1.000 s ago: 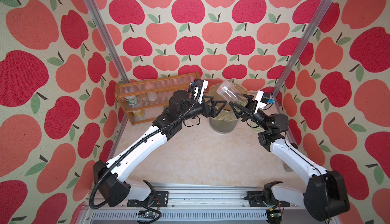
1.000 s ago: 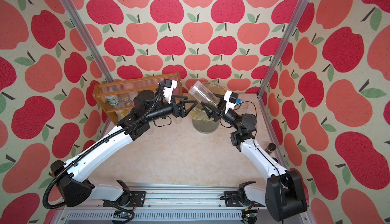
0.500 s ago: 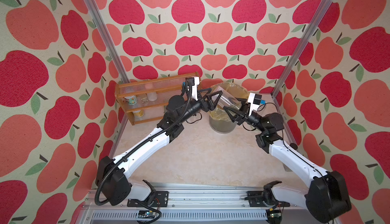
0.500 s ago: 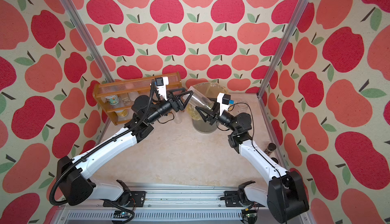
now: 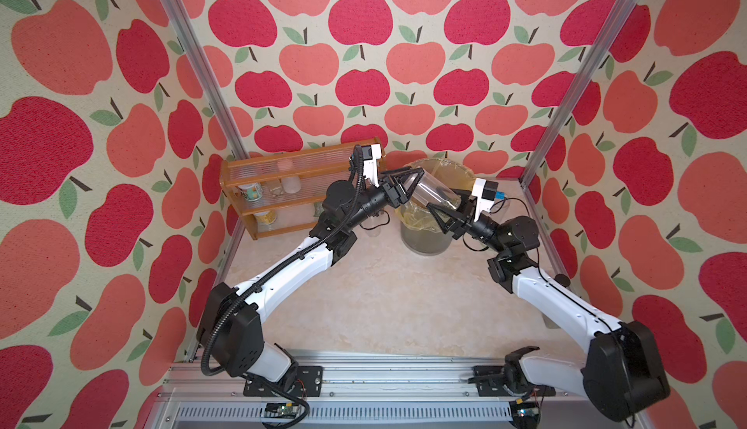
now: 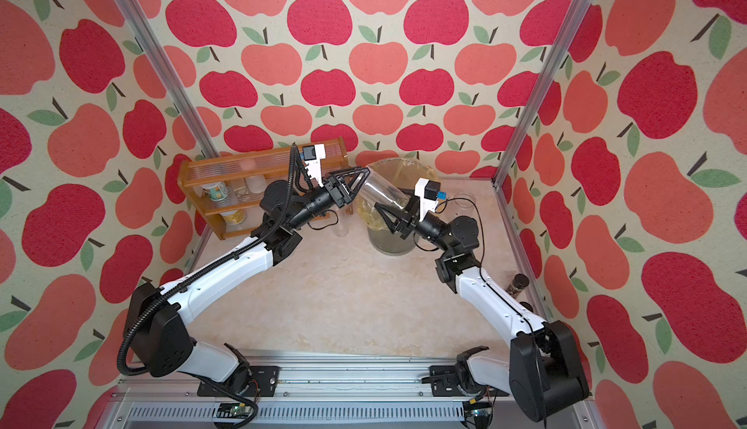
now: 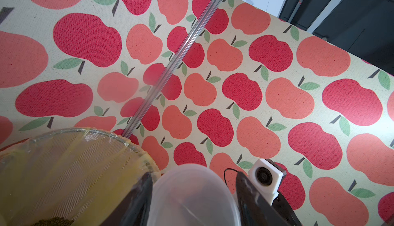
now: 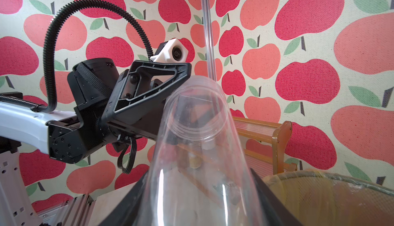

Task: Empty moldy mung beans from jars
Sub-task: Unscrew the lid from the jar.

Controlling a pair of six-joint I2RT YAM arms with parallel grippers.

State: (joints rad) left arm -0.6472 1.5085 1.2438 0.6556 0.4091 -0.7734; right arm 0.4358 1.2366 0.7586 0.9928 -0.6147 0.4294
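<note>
A tall clear jar (image 5: 435, 195) (image 6: 382, 192) lies tilted over the bin, and it still holds some mung beans. My right gripper (image 5: 449, 213) (image 8: 198, 205) is shut on one end of this jar (image 8: 198, 150). At the other end my left gripper (image 5: 407, 188) (image 7: 191, 195) is closing on the same jar (image 7: 191, 197), a finger (image 7: 139, 199) to each side. An olive mass of mung beans (image 7: 53, 221) lies at the bottom of the bin. Another clear jar (image 6: 463, 200) stands on the table behind the right arm.
The grey mesh bin lined with a yellow bag (image 5: 444, 163) (image 6: 404, 162) (image 7: 85, 132) (image 8: 319, 178) stands at the back of the table. A wooden rack (image 5: 303, 156) with printed cans (image 5: 250, 192) is at the back left. A small dark bottle (image 6: 519, 283) stands by the right post.
The right gripper has held the jar just above the bin. The left gripper has moved in and is closing on the jar's other end.
</note>
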